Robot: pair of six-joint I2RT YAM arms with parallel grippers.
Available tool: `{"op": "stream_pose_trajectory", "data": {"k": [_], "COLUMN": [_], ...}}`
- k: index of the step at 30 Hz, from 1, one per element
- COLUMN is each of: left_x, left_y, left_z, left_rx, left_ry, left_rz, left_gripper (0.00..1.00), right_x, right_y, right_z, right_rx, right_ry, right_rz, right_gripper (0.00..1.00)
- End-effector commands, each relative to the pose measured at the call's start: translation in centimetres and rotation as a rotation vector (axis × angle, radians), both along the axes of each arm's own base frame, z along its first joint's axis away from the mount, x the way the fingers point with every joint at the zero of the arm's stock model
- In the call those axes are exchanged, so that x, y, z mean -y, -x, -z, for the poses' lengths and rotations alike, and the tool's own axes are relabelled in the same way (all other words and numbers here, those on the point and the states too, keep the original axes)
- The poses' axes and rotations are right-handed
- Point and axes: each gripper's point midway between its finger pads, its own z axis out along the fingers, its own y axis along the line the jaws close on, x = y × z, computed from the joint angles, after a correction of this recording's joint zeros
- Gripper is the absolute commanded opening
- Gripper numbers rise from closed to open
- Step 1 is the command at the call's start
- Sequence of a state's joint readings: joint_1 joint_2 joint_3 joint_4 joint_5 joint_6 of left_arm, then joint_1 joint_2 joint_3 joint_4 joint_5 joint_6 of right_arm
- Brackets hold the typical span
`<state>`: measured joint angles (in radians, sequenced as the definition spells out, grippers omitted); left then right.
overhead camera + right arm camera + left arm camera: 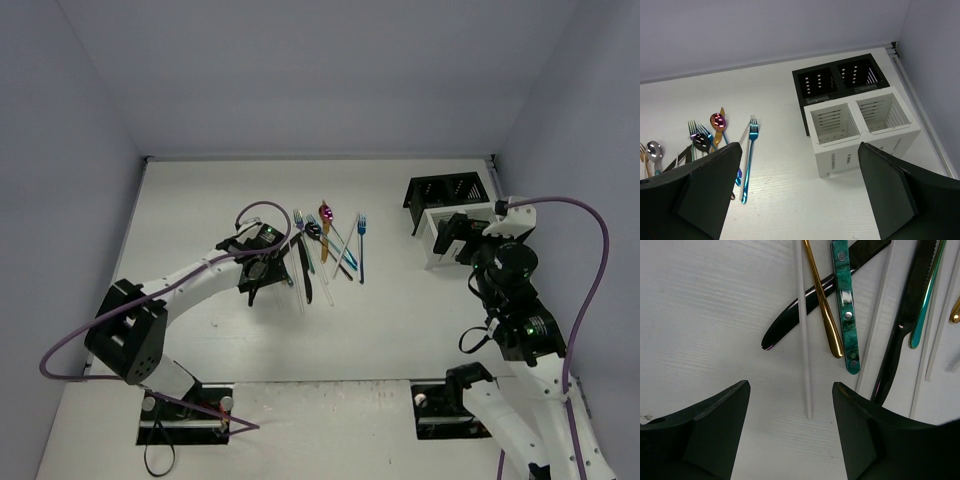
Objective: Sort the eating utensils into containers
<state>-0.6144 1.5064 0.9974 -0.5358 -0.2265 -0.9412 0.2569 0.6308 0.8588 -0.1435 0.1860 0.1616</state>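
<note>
Top external view is showing the left gripper point(262, 262) hanging low over the left edge of the eating utensils point(325, 250), which are lying in a loose fan on the white desk point(200, 200). A blue fork point(361, 245) is lying at the right edge of the fan, and a magenta spoon point(325, 212) is sitting at its far end.

From the left wrist, the left gripper point(791, 387) is holding its jaws wide apart with nothing clamped. A thin white handle point(804, 340) is lying on the desk, running into the gap between them. Just beyond, a gold handle point(822, 300) and a green marbled handle point(846, 310) are crossing over a black knife point(785, 322). Another black knife point(905, 325) with a serrated edge is lying to the right.

Well to the right, the black caddy point(445, 190) and the white caddy point(432, 225) are standing side by side, touching, near the back right corner. The right gripper point(455, 235) is hovering high in front of the white one; from its wrist the right gripper point(800, 147) is also spread open and carrying nothing.
</note>
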Motion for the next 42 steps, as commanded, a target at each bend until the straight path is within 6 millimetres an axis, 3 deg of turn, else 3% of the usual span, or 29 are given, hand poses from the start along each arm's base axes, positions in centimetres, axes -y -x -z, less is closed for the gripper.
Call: {"op": "stream_pose_trajectory", "data": {"k": [1,13,20,22,27,30,31,34,39,41,42], "left_x": [2.5,3.3,2.7,2.4,1.1,0.3,0.2,0.0,2.3,3.9,3.9], "left_y": [-2.6,-2.3,-1.4,-1.1,-0.6,-0.7,-0.8,-0.9,-0.8,-0.4,-0.3], "left_z": [-1.1,3.0,3.8,3.3,0.2,-4.3,-4.7,-10.3,-17.6,-20.0,-20.1], "left_rx": [0.060,-0.042,-0.063,-0.051,0.015,0.129,0.145,0.320,0.609,0.721,0.727], "left_ry": [0.074,0.052,0.050,0.051,0.026,0.010,-0.010,-0.005,0.105,0.148,0.150], "left_rz": [-0.031,-0.043,-0.068,-0.070,-0.027,0.042,0.067,0.190,0.424,0.555,0.561], "left_gripper": [0.59,0.42,0.07,0.03,0.00,0.00,0.00,0.00,0.00,0.00,0.00], "right_x": [-0.4,-0.2,-0.3,-0.5,-2.5,-5.4,-5.6,-7.9,-12.1,-13.9,-14.3], "right_y": [-0.3,0.0,0.2,0.2,0.0,-0.3,-0.6,-1.4,-3.3,-3.9,-4.4], "right_z": [-1.4,-1.2,-1.1,-1.2,-1.8,-2.2,-2.4,-2.8,-3.9,-4.6,-5.2], "right_rx": [0.058,0.062,0.065,0.066,0.063,0.041,0.034,-0.013,-0.077,-0.079,-0.054], "right_ry": [-0.026,-0.027,-0.028,-0.031,-0.033,-0.063,-0.066,-0.162,-0.289,-0.316,-0.330], "right_rz": [-0.011,-0.005,-0.011,-0.022,-0.135,-0.281,-0.286,-0.370,-0.517,-0.568,-0.575], "right_gripper": [1.00,1.00,1.00,1.00,1.00,1.00,1.00,1.00,1.00,1.00,1.00]}}
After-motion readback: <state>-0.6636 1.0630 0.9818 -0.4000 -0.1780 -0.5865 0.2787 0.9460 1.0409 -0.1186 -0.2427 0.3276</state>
